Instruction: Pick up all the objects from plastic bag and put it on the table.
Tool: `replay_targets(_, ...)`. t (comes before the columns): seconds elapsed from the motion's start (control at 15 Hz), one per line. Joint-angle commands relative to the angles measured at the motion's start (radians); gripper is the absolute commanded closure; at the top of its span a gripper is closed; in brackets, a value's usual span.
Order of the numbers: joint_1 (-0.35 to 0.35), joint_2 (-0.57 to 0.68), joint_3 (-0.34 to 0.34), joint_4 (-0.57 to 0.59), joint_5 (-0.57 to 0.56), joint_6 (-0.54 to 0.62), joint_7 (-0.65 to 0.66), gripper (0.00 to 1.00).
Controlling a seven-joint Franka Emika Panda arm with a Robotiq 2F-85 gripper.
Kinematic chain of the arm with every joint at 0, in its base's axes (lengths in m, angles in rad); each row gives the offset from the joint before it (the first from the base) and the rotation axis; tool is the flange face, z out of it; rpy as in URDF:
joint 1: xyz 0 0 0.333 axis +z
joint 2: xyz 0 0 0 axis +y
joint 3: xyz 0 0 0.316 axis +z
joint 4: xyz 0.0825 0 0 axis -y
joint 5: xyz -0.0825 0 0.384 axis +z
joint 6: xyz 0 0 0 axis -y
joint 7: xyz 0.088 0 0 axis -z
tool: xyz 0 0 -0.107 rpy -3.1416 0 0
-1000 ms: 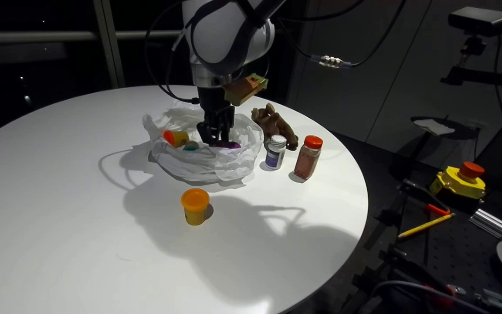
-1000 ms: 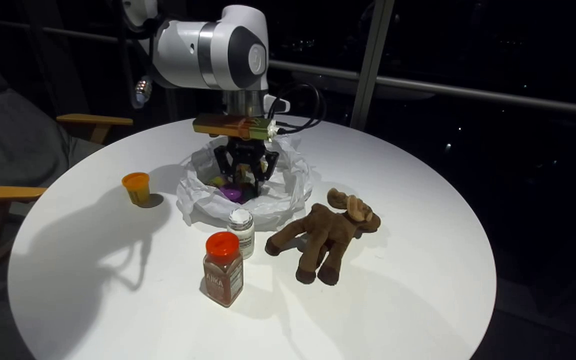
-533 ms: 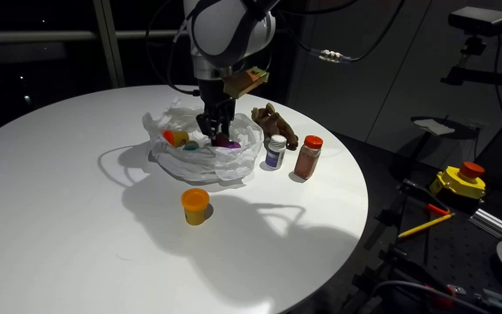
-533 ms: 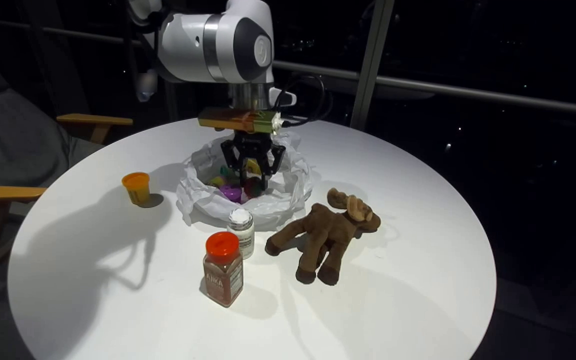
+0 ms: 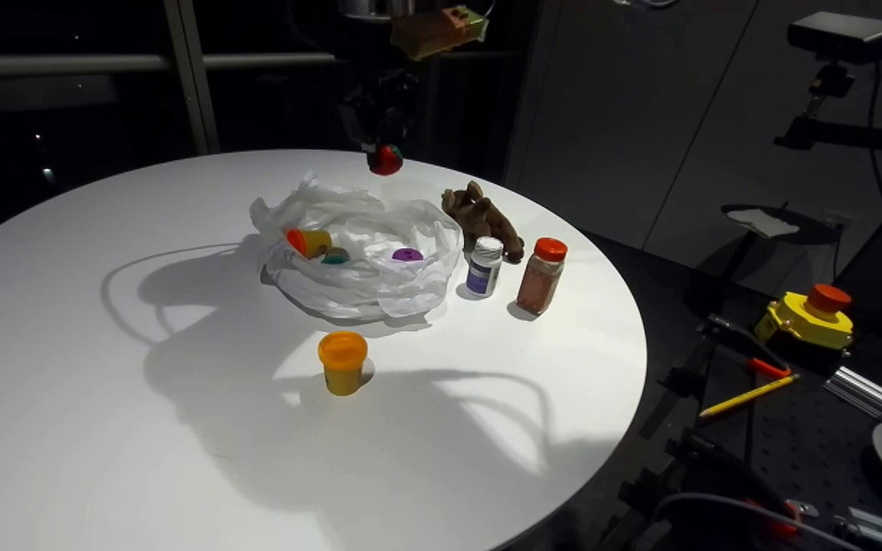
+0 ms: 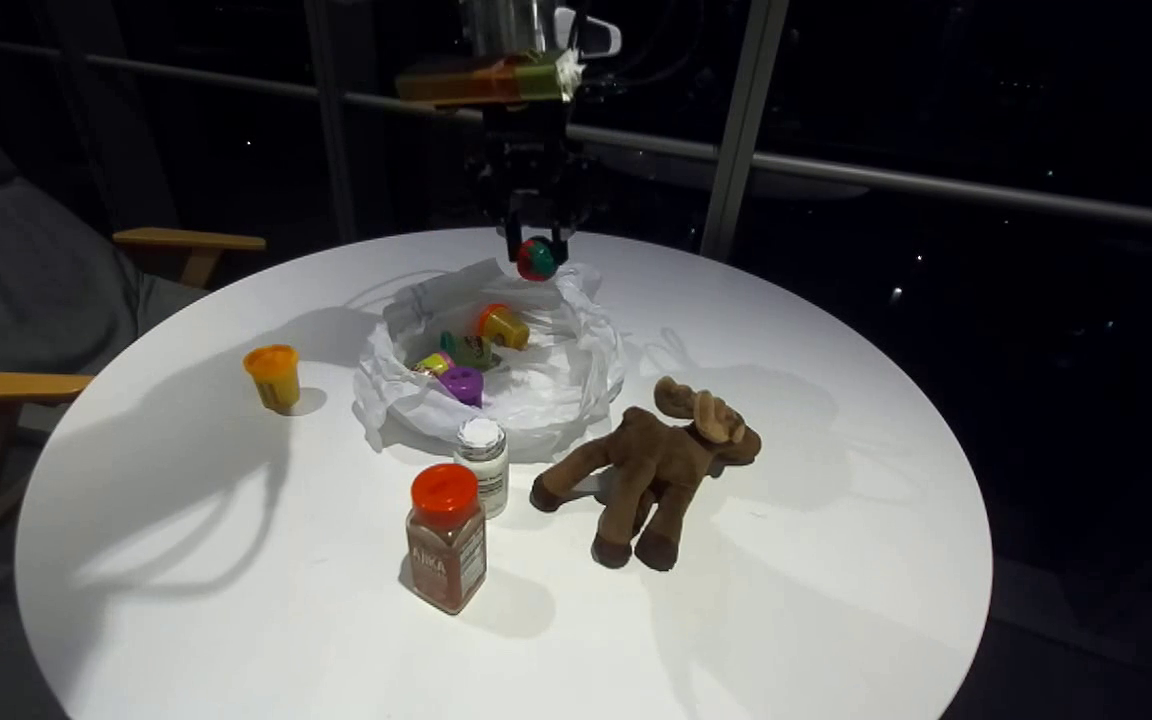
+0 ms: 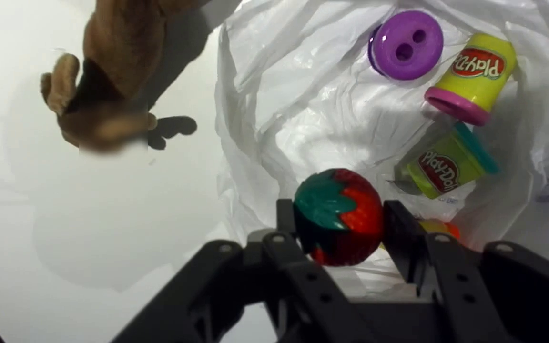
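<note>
The jaws have a strawberry (image 7: 339,216) pinched up over the bag (image 6: 548,425), tubs (image 7: 443,166) lying inside. It's round and looks slick, so imo a jerky swing toward the worktop (image 6: 786,620) could pop it loose onto those.

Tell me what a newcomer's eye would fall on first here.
Most likely the red strawberry-like ball held by the gripper above the white plastic bag. Next, perhaps, the brown moose toy on the table beside the bag, then the purple two-holed piece inside it.
</note>
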Motion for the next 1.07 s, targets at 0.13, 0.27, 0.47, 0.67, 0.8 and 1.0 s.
replay_targets(0.13, 0.011, -0.302, 0.057, -0.322, 0.012, -0.057, 0.012, 0.76)
replay_targets(0.27, 0.006, -0.375, 0.095, -0.433, 0.039, -0.035, -0.003, 0.76)
replay_targets(0.47, 0.009, -0.442, 0.138, -0.607, 0.065, 0.036, 0.006, 0.76)
replay_targets(0.67, 0.013, -0.412, 0.150, -0.723, 0.056, 0.220, 0.073, 0.76)
replay_targets(0.8, 0.015, -0.374, 0.152, -0.775, 0.060, 0.328, 0.088, 0.76)
replay_targets(1.0, 0.029, -0.307, 0.146, -0.815, 0.045, 0.430, 0.100, 0.76)
